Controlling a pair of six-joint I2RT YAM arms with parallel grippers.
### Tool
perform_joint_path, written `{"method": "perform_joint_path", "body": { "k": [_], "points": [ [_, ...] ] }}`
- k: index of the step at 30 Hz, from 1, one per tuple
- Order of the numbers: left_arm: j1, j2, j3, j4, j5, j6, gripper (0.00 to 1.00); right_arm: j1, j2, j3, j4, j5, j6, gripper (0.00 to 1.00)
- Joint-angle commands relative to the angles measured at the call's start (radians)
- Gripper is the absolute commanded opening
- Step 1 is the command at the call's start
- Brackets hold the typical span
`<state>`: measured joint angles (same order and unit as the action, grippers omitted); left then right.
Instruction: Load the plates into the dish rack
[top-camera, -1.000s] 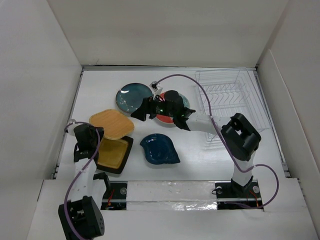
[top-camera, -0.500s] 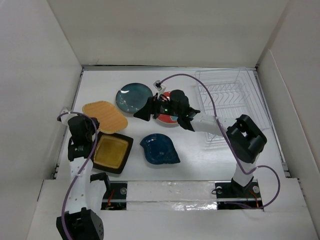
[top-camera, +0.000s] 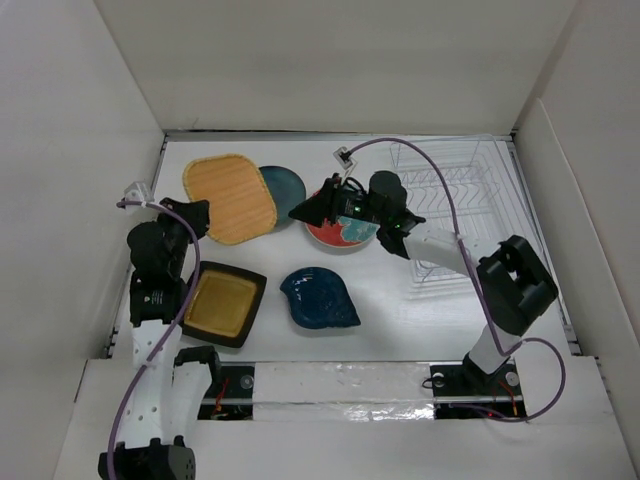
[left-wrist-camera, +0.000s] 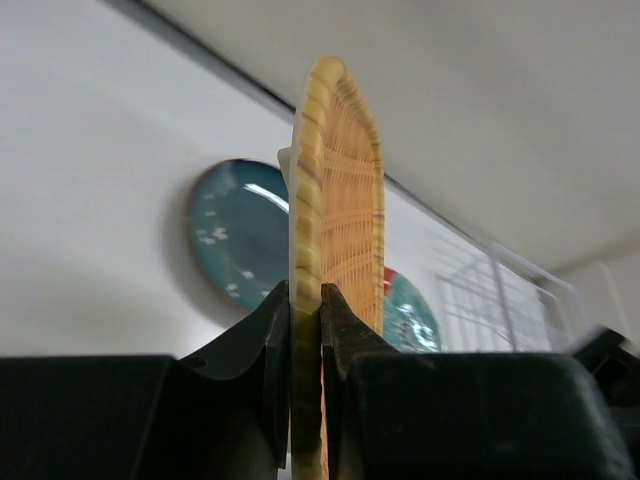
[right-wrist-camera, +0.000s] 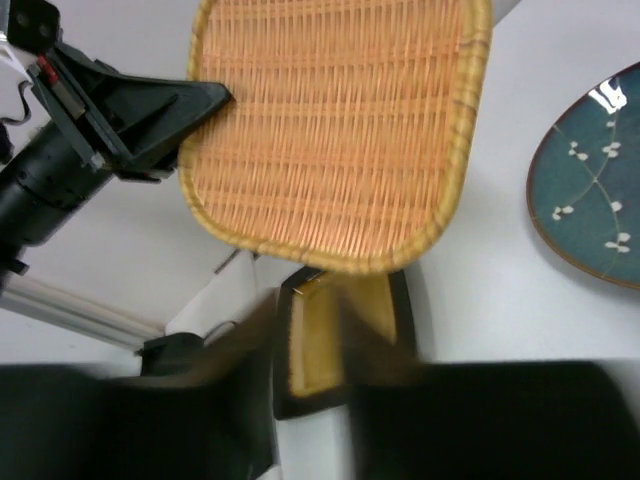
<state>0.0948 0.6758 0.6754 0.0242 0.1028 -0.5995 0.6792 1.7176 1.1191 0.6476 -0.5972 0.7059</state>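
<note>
At the left wrist only, left end effector (left-wrist-camera: 305, 300) visibly pinches upright orange plate (left-wrist-camera: 347, 200).

White tabletop (top-camera: 400, 320), matte, bare patches bright and evenly lit. Enclosed on three sides by plain white panels: back wall (top-camera: 340, 60), left wall (top-camera: 70, 150), right wall (top-camera: 590, 150), the side ones leaning outward toward the top. Thin dark seam (top-camera: 250, 133) ran where the tabletop met the back wall; the same seam showed as a dark line (left-wrist-camera: 200, 60) in the left wrist view. Along the near edge lay a shiny, crinkled silver strip (top-camera: 340, 381), with a white ledge (top-camera: 340, 440) just in front of it. No markings were legible on any panel.
</note>
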Motion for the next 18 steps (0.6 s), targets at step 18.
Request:
{"method": "perform_joint_path", "body": {
  "k": [18],
  "points": [
    [-0.173, 0.085, -0.178, 0.98, 0.673, -0.353, 0.0, -0.127, -0.244, -0.211, 0.015, -0.075, -0.14, 0.92]
  ]
}}
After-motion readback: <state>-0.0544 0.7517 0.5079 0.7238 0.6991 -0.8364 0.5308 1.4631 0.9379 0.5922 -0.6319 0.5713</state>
